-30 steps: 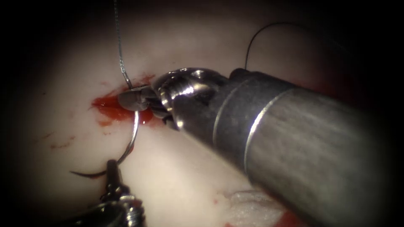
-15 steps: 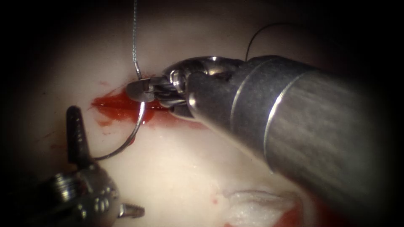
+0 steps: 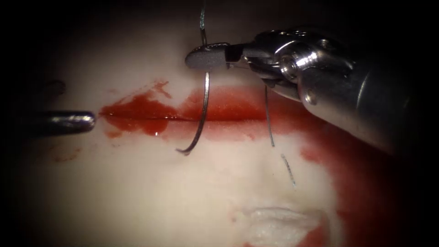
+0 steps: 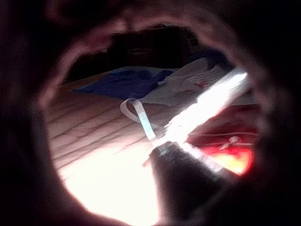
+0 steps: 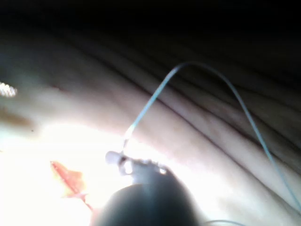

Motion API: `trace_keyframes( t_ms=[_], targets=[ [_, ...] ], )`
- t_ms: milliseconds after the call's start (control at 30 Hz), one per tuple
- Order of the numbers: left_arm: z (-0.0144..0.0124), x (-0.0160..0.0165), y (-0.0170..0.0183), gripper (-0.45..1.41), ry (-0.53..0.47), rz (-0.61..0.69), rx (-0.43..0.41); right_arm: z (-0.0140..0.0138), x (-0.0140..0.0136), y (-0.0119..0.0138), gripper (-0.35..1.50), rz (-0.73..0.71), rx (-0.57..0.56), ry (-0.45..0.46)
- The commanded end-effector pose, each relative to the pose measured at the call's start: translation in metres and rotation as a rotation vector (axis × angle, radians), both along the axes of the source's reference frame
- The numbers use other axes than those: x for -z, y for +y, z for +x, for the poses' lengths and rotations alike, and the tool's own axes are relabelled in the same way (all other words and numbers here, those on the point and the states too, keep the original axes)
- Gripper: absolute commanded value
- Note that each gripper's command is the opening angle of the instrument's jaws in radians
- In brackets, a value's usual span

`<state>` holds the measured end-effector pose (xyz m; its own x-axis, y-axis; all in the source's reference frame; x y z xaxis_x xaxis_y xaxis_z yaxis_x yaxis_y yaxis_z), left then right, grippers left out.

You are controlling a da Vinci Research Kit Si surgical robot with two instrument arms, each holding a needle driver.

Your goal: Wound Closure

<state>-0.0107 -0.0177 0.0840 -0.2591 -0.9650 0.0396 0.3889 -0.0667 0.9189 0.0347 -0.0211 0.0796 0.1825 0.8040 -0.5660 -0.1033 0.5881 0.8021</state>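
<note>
My right tool (image 3: 208,57) comes in from the upper right, jaws shut on the curved needle (image 3: 203,114) close to its tail end. The needle hangs free of the tissue across the middle of the horizontal cut (image 3: 151,118), its tip (image 3: 179,151) just on the near side. Thread (image 3: 202,20) runs up from the tail. At the cut's left end my left tool (image 3: 80,110) holds nothing, jaws apart: one jaw lies level and the other is a dim shape above it. In the right wrist view the thread (image 5: 155,94) arcs away from the right tool's jaws (image 5: 117,159).
Red fluid (image 3: 228,103) pools along the cut and spreads to the right. Two short lengths of thread (image 3: 269,121) lie right of the needle, one reaching below the cut. A pale raised patch of tissue (image 3: 279,224) sits at the near edge.
My left tool let go of the needle near its tip and drew back to the left. My right tool rose up and to the right, carrying the needle off the cut.
</note>
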Motion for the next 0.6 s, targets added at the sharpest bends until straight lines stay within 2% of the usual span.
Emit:
trace_keyframes(
  t_ms=[33,100,167,200,367,433,600],
  targets=[
    [-0.0003,-0.0003,0.0012,0.67,-0.062,0.025,0.01,0.0005,-0.0006,0.0011,-0.35,-0.079,0.01,0.09],
    [0.0003,-0.0018,0.0011,0.64,-0.21,0.073,0.019,0.0007,-0.0008,0.0011,-0.35,-0.177,0.026,0.224],
    [0.0003,-0.0032,0.0009,0.67,-0.281,0.062,-0.002,0.001,-0.0007,0.001,-0.35,-0.258,0.017,0.276],
    [0.0002,-0.0042,0.0007,0.67,-0.317,0.103,0.01,0.0013,-0.0005,0.001,-0.35,-0.285,0.016,0.295],
    [-0.0013,-0.0077,-0.0014,0.62,-0.39,0.23,-0.018,0.0029,0.0009,0.0011,-0.35,-0.393,-0.015,0.363],
    [-0.0023,-0.0086,-0.0023,0.57,-0.42,0.291,-0.022,0.0037,0.0017,0.0013,-0.35,-0.496,-0.021,0.389],
    [-0.0042,-0.0088,-0.0035,0.52,-0.447,0.29,-0.066,0.0051,0.003,0.0008,-0.35,-0.625,-0.012,0.407]
  ],
)
